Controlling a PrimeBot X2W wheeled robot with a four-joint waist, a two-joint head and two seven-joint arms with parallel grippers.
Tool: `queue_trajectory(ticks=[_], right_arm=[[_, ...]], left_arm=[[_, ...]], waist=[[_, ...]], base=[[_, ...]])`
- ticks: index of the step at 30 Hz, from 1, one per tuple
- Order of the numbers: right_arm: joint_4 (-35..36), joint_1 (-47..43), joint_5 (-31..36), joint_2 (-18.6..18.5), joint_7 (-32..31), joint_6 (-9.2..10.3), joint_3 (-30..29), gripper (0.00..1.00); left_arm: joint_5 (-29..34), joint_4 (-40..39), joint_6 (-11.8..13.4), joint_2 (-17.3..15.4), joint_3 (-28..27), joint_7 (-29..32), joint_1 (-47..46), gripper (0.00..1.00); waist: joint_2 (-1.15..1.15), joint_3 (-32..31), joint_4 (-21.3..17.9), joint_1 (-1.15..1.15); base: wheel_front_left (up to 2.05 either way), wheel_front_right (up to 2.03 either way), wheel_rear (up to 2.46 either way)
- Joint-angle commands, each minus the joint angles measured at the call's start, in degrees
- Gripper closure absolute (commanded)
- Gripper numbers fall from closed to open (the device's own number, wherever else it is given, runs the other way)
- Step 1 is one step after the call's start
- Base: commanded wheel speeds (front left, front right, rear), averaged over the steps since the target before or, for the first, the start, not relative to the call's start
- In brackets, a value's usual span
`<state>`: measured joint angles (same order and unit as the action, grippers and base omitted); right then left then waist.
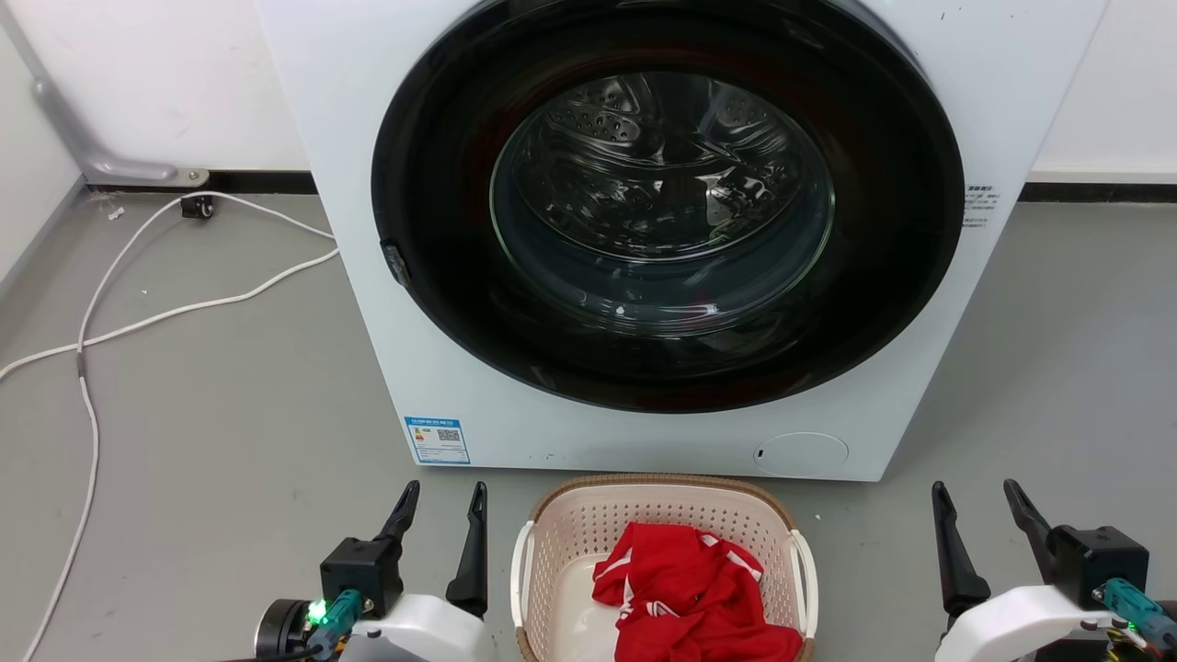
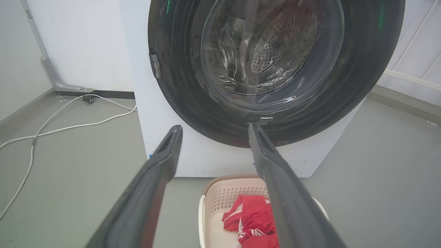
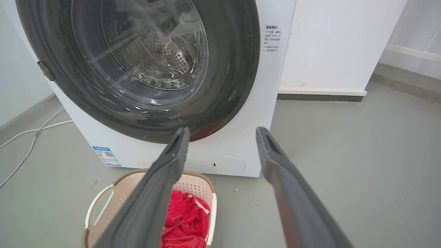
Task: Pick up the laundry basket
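Flanking the laundry basket (image 1: 634,526), left gripper (image 1: 444,489), right gripper (image 1: 975,487), both spread empty, both handles (image 1: 520,563) in head view.

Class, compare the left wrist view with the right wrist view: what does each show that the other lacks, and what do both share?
Left wrist view: the open left gripper, a small black caster and a grey pipe by the wall. Right wrist view: the open right gripper and a black-printed notice sticker on the white front-loading washer. Shared: that washer with its dark round door, the beige perforated plastic laundry basket holding a red garment, and the grey floor.
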<state>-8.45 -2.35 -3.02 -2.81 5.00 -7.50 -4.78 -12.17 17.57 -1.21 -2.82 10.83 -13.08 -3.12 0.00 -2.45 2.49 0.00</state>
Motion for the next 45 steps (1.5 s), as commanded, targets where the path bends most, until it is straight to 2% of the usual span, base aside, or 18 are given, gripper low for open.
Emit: queue_trajectory(ticks=[1, 18, 29, 45], right_arm=[[0.51, -0.51, 1.2, -0.14, 0.34, 0.02, -0.1, 0.0], [0.8, -1.55, 2.85, -0.12, 0.55, 0.02, -0.24, 0.0], [0.09, -1.44, -0.01, -0.12, 0.6, 0.02, -0.39, 0.0], [-0.66, -1.08, -1.43, -0.12, -0.49, 0.02, -0.64, 0.0]], left_arm=[[1.49, -0.33, 0.5, -0.21, -0.17, -0.6, -0.34, 0.0], [5.94, -0.1, -0.06, -0.21, -0.36, -2.27, 0.54, 0.0], [4.28, 1.04, -0.24, -0.14, -0.75, -2.2, -0.18, 0.0], [5.91, 2.48, 0.02, -0.12, 0.22, -2.14, -1.52, 0.0]], waist=[[0.0, -0.04, 0.08, 0.0], [0.0, -0.16, 0.53, 0.0], [0.0, 0.04, 0.52, 0.0], [0.0, 1.32, 0.22, 0.0]], base=[[0.0, 0.0, 0.0], [0.0, 0.0, 0.0], [0.0, 0.0, 0.0], [0.0, 0.0, 0.0]])
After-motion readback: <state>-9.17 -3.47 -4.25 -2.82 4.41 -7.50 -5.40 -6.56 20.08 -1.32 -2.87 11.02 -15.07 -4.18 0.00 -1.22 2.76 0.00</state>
